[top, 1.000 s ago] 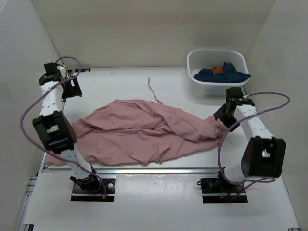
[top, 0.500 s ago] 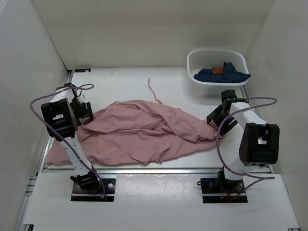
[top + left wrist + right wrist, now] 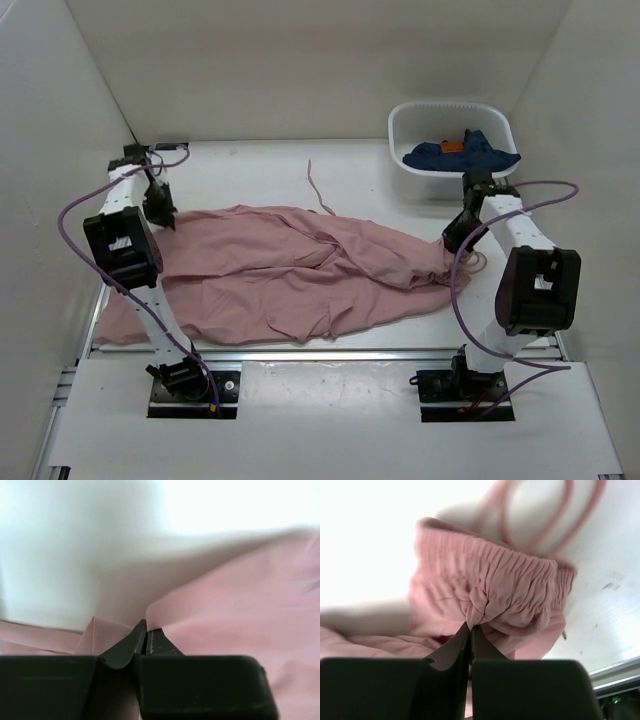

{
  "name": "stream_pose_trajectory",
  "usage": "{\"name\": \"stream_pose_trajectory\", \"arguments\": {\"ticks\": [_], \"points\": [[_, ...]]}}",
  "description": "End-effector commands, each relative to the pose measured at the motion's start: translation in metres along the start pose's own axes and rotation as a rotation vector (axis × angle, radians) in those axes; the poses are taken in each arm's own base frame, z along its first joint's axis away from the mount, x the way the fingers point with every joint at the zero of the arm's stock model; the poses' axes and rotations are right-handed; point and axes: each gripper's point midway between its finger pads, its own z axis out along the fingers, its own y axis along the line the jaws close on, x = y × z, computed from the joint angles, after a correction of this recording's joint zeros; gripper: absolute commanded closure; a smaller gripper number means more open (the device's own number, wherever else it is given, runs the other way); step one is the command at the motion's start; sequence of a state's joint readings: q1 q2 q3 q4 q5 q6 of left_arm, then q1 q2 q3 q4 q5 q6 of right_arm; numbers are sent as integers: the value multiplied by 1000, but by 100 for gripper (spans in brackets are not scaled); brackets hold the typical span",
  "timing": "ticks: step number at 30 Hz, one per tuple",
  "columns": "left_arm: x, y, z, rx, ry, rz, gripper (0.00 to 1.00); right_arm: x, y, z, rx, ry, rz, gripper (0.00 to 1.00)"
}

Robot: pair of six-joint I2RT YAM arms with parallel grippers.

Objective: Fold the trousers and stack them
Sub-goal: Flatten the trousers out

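The dusty-pink trousers point(image 3: 300, 270) lie wrinkled across the table, legs toward the left, gathered waist toward the right. A thin drawstring point(image 3: 318, 190) trails toward the back. My left gripper point(image 3: 163, 216) is shut on a fold of leg fabric at the trousers' far-left edge; in the left wrist view its tips point(image 3: 146, 630) pinch the pink cloth point(image 3: 235, 605). My right gripper point(image 3: 452, 240) is shut on the elastic waistband point(image 3: 495, 590) at the right end, tips point(image 3: 469, 627) biting the gathered cloth, with drawstring loops point(image 3: 540, 525) beyond.
A white tub point(image 3: 452, 118) at the back right holds a dark navy garment point(image 3: 462, 155) with an orange tag. White walls close in at left, back and right. The table's front rail point(image 3: 320, 352) runs between the arm bases.
Both grippers went from open to shut on the trousers. The left gripper dropped onto the leg edge and drew it toward the back left; the right shifted slightly back with the waistband.
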State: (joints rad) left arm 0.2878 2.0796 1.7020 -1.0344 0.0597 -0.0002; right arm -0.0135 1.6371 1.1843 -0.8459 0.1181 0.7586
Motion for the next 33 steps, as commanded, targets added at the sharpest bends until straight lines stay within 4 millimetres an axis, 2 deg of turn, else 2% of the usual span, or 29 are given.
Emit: {"name": "stream_pose_trajectory", "arguments": {"ticks": [1,2,5,6,7,8,9,10,11,12,13,15,17,19,21,22,23,24,25,27,28,29,30,32,33], "points": [[-77,6,-105,-78,-392,11,86,-37,-2,-42,21,-151,-55,100],[-83,5,-121,-78,-439,12,86,-42,-1,-48,14,-174,-72,100],[-89,6,-149,-89,-516,11,86,-44,-2,-54,14,-189,-81,100],[-89,6,-151,-89,-530,11,86,-45,-1,-58,6,-198,-80,100],[-79,8,-141,-100,-501,8,86,-43,0,-55,-4,-192,-80,100],[-74,8,-140,-100,-504,8,86,-43,0,-57,-10,-198,-79,100],[-65,9,-132,-100,-475,7,86,-42,1,-54,-16,-193,-89,100],[-45,12,-109,-112,-411,5,84,-38,0,-52,-24,-186,-90,100],[-31,13,-98,-112,-371,5,80,-38,0,-49,-26,-188,-90,100],[-21,13,-93,-112,-360,5,74,-34,0,-50,-35,-178,-100,100],[3,14,-71,-113,-289,5,54,-32,-2,-45,-30,-173,-101,100],[24,15,-56,-113,-230,5,28,-27,-4,-42,-31,-154,-114,100],[34,23,-49,-88,-201,-28,13,-26,-4,-40,-31,-153,-114,100],[22,33,-56,-74,-233,-62,6,-25,-3,-40,-38,-148,-125,100],[-3,34,-75,-59,-300,-65,5,-27,-2,-40,-43,-155,-135,100],[-11,35,-74,-59,-304,-65,5,-25,-4,-37,-37,-148,-136,100],[-31,32,-87,-40,-357,-58,3,-25,-4,-37,-37,-148,-136,100],[-37,32,-89,-40,-362,-58,2,-27,-3,-37,-42,-155,-144,100],[-45,28,-80,-35,-351,-47,2,-24,-5,-35,-35,-147,-145,100],[-62,24,-81,-32,-357,-37,2,-24,-5,-35,-35,-147,-145,100],[-62,25,-74,-31,-329,-38,2,-24,-6,-35,-35,-147,-154,100],[-60,24,-52,-37,-272,-35,0,-24,-6,-32,-29,-140,-155,100],[-66,24,-49,-37,-267,-35,0,-24,-6,-32,-29,-140,-155,100],[-60,27,-22,-44,-198,-40,0,-26,-4,-32,-30,-141,-155,100],[-58,29,-16,-53,-184,-41,0,-27,0,-35,-46,-144,-155,100]]}}
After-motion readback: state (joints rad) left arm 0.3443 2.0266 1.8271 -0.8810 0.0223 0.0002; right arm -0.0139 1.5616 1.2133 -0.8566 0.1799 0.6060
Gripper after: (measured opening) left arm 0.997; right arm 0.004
